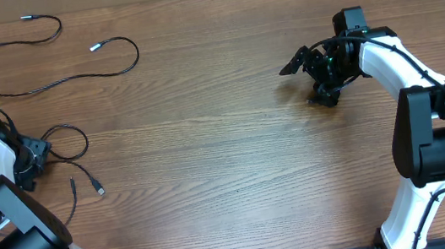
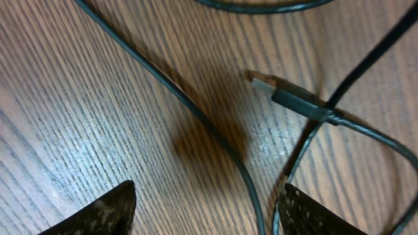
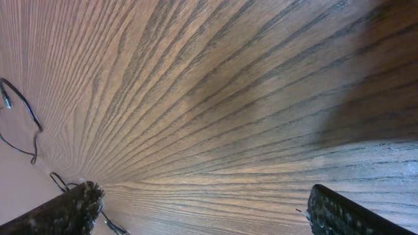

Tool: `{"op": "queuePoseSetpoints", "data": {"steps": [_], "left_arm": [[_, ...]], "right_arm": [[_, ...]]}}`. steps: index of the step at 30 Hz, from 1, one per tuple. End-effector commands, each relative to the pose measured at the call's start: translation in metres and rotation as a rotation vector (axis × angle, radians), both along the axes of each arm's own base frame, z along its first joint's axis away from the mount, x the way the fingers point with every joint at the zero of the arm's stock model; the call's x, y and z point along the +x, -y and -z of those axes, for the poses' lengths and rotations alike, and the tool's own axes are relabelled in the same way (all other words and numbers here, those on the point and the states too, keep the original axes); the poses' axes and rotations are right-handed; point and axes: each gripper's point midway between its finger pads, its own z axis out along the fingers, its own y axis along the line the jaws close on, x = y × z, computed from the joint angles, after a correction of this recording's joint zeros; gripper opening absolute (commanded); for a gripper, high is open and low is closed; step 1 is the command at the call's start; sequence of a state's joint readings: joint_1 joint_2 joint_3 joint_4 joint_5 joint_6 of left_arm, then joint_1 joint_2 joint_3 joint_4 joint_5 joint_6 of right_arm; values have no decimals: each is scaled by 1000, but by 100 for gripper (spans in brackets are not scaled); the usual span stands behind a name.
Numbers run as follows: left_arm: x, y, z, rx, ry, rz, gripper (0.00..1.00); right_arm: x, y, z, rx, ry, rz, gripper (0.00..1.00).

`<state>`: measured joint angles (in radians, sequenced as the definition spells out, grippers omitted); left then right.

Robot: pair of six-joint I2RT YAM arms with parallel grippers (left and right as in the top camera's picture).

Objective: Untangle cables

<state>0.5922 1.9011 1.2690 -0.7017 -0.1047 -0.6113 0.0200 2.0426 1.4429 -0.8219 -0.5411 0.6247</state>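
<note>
Overhead shows you the first cable lying loose near the table's far-left corner, and a second cable looped at the left edge beside the left gripper. Only your left wrist view shows its fingers spread, with a strand between them and the plug ahead. Right wrist view shows the right gripper spread wide over bare wood.

The brown wooden tabletop is streaked all over with fine, darker grain lines. The thin black cables end in small silver-tipped plugs. The robot arm shells are glossy white with black joints. The fingers are black, flecked with pale speckles.
</note>
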Motion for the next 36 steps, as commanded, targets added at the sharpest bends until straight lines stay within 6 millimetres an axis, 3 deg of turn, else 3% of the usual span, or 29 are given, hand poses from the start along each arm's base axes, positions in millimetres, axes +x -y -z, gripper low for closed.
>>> {"op": "queuePoseSetpoints", "data": {"steps": [1,14,16,18,19,20,28,31,32,33,35,36], "left_arm": [[-8,2,24,-16,-65,-15,70],[-10,-4,29,22,-114,91,68],[-13,-2,32,11,-129,92,63],[-17,0,36,-2,-147,92,50],[-19,1,38,-9,-157,93,38],[-21,2,40,-14,-166,93,36],[-35,-3,38,22,-235,81,33],[-35,-4,31,23,-244,80,40],[-33,-6,27,28,-237,80,50],[-28,-9,18,31,-228,80,73],[-24,-11,7,31,-229,79,82],[-21,-13,-1,31,-226,79,91]], "right_arm": [[8,1,-17,-9,55,-1,100],[8,1,-17,-9,55,-1,100],[8,1,-17,-9,55,-1,100],[8,1,-17,-9,55,-1,100],[8,1,-17,-9,55,-1,100],[8,1,-17,-9,55,-1,100],[8,1,-17,-9,55,-1,100],[8,1,-17,-9,55,-1,100],[8,1,-17,-9,55,-1,100],[8,1,-17,-9,55,-1,100],[8,1,-17,-9,55,-1,100],[8,1,-17,-9,55,-1,100]]}}
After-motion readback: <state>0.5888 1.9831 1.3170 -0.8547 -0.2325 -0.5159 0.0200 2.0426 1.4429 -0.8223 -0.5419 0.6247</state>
